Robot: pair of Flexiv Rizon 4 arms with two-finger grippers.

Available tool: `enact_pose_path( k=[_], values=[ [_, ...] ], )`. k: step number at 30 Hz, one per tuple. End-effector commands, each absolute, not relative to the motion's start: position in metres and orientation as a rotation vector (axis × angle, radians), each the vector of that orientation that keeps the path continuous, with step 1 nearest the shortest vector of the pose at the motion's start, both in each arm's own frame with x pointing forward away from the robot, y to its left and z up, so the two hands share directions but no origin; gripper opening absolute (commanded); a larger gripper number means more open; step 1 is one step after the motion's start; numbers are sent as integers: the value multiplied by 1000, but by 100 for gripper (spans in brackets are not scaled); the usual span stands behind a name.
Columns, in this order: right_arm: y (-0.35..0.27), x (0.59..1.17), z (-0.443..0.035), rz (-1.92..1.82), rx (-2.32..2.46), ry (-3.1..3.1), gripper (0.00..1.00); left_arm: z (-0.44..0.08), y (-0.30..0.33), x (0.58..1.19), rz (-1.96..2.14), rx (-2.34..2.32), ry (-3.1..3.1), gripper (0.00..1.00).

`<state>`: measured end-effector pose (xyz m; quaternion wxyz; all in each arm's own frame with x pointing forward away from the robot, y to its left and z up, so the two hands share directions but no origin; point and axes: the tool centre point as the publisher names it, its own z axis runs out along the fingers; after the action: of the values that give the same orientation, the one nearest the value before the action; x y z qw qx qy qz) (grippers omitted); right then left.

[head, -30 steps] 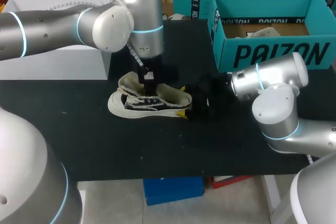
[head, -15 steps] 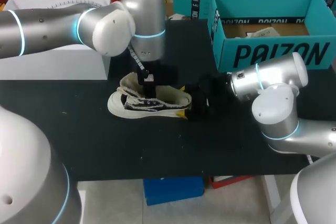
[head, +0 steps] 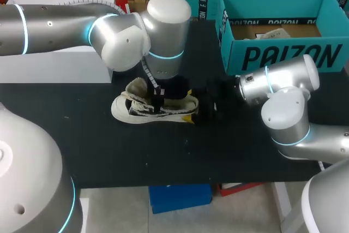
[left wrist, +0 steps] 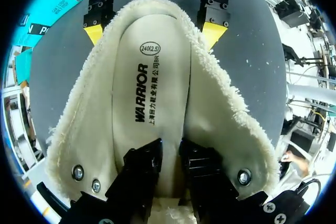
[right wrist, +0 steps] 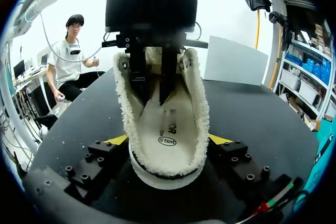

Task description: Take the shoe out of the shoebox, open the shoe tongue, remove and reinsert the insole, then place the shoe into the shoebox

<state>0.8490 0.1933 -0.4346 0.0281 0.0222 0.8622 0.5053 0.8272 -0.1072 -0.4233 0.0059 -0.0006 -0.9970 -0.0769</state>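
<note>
Fleece-lined shoe (head: 139, 111) – upright, near teal shoebox (head: 283, 57)

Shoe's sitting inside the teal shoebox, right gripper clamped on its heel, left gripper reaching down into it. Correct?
Not inside the shoebox: the head view shows the shoe lying on the black table, beside the teal shoebox. The rest holds: right gripper clamped on its heel, left gripper reaching down into it.

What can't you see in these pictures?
- Head view: the left arm hides the middle of the shoe.
- Left wrist view: the left gripper covers the toe end of the insole; whether it grips it is unclear.
- Head view: the front wall of the shoebox hides most of its inside.
</note>
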Motion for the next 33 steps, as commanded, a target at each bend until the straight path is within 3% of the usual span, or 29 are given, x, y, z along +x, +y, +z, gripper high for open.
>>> enact_pose_path(
  k=[1,23,33],
  values=[
    [192,850,-436,1557,73,2663,0,-456,-91,818,-302,-15,-3247,20],
    [192,850,-436,1557,73,2663,0,-495,-71,878,-583,-60,-3574,18],
    [192,850,-436,1557,73,2663,0,-506,-61,905,-513,40,-3668,23]
  ],
)
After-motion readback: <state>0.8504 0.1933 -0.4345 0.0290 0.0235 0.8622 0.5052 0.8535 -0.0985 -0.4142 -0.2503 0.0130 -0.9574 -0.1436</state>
